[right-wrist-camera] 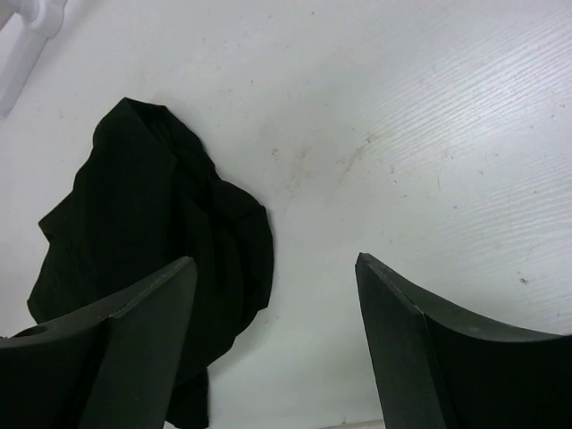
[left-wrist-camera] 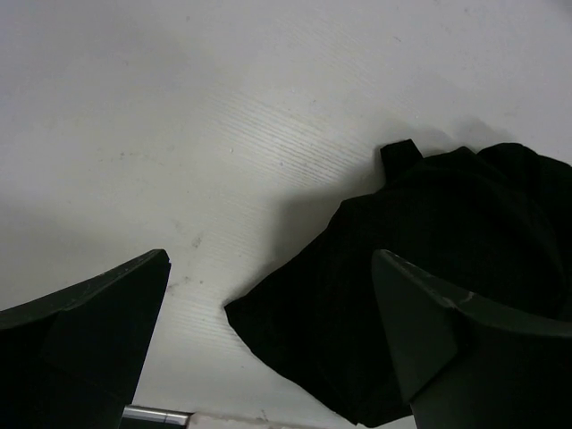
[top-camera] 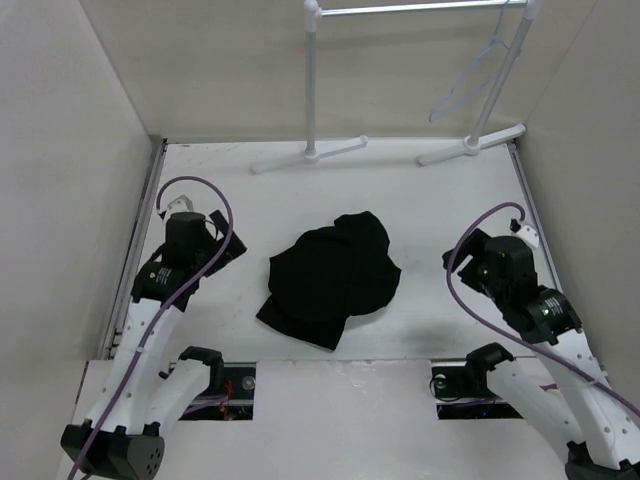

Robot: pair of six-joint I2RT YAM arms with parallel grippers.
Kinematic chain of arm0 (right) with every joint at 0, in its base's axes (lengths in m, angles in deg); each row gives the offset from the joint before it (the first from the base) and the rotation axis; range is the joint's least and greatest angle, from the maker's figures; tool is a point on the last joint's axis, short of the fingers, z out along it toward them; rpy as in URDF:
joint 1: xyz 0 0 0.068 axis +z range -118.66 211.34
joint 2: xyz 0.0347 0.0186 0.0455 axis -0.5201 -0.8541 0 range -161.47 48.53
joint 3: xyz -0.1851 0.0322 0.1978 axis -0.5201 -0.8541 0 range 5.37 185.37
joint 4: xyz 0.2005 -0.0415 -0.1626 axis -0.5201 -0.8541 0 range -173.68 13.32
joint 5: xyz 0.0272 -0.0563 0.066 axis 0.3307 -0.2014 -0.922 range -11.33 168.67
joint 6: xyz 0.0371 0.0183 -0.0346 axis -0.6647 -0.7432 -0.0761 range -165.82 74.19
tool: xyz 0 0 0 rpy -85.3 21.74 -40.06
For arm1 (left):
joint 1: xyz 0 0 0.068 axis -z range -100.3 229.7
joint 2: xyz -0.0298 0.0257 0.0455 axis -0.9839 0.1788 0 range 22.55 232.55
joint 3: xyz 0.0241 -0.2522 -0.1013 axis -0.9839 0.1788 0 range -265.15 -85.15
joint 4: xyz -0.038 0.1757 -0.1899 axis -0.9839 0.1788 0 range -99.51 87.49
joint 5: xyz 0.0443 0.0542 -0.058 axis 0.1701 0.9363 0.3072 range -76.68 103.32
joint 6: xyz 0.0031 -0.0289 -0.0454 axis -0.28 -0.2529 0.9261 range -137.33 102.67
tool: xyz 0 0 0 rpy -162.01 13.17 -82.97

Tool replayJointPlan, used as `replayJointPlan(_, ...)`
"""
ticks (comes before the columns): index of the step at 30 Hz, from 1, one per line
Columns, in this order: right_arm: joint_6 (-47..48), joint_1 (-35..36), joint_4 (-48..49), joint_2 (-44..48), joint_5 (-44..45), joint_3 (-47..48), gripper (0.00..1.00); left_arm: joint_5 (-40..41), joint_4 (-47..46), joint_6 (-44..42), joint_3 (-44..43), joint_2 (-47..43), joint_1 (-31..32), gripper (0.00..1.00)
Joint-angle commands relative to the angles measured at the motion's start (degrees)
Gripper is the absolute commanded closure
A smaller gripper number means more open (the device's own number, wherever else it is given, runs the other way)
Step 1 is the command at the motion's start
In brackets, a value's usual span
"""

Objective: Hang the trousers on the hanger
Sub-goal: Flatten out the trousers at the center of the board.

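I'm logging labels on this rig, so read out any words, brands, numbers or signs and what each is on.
No readable text anywhere.
The trousers, hanger, clothes rack and table show no print.
The white tag on the left arm, and its twin on the right arm, are too small to tell if they bear text.

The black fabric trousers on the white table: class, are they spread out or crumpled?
Crumpled. The black fabric trousers lie in one rumpled heap of overlapping folds; neither leg stretches out.
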Motion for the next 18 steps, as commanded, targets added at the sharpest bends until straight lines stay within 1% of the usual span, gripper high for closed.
replayJointPlan(1,-0.65,0.93,0.48,1.29,-0.22,1.45,0.23,-1.05,-2.08,1.05,-1.18,-0.41,-1.29,0.00)
replayJointPlan(3,-0.91,1.99,0.75,2.34,-0.66,0.92,0.28,-1.66,-2.17,1.32,-2.76,1.61,-1.47,0.00)
replayJointPlan(5,-0.91,2.69,0.75,3.22,-1.27,0.57,0.47,-1.49,-4.18,1.14,-3.20,2.58,-0.50,0.00)
replayJointPlan(6,-0.91,2.95,0.57,3.31,-1.71,0.48,0.54,-1.14,-5.32,1.58,-2.77,2.50,-0.41,0.00)
replayJointPlan(9,-0.47,3.83,-0.91,2.09,-4.86,1.26,0.94,1.75,-9.63,3.50,-1.19,-0.04,-0.50,0.00)
replayJointPlan(11,-0.56,6.02,-0.92,0.25,-9.25,1.53,0.97,5.00,-11.74,4.83,-0.22,-1.71,-0.94,0.00)
replayJointPlan(12,-0.91,8.03,-0.23,-0.72,-10.84,1.36,0.95,5.19,-11.58,5.27,-0.57,-1.46,-0.77,0.00)
replayJointPlan(14,-1.96,13.39,1.88,-2.39,-12.00,-0.04,0.82,3.79,-11.83,5.45,-1.71,0.56,-0.59,0.01)
replayJointPlan(15,-2.66,15.76,3.11,-3.27,-11.48,-0.92,0.70,2.31,-12.62,4.75,-1.89,1.87,-0.07,0.31)
replayJointPlan(16,-3.54,17.88,4.60,-4.32,-10.69,-1.71,0.54,0.81,-12.63,3.53,-2.15,3.45,0.20,0.62)
replayJointPlan(17,-4.07,19.73,6.53,-5.46,-10.68,-2.42,0.39,-0.42,-12.11,2.99,-2.15,5.03,0.12,0.76)
replayJointPlan(18,-4.43,21.40,8.98,-6.95,-10.77,-3.29,0.28,-1.39,-11.67,2.64,-2.15,6.44,-0.06,0.81)
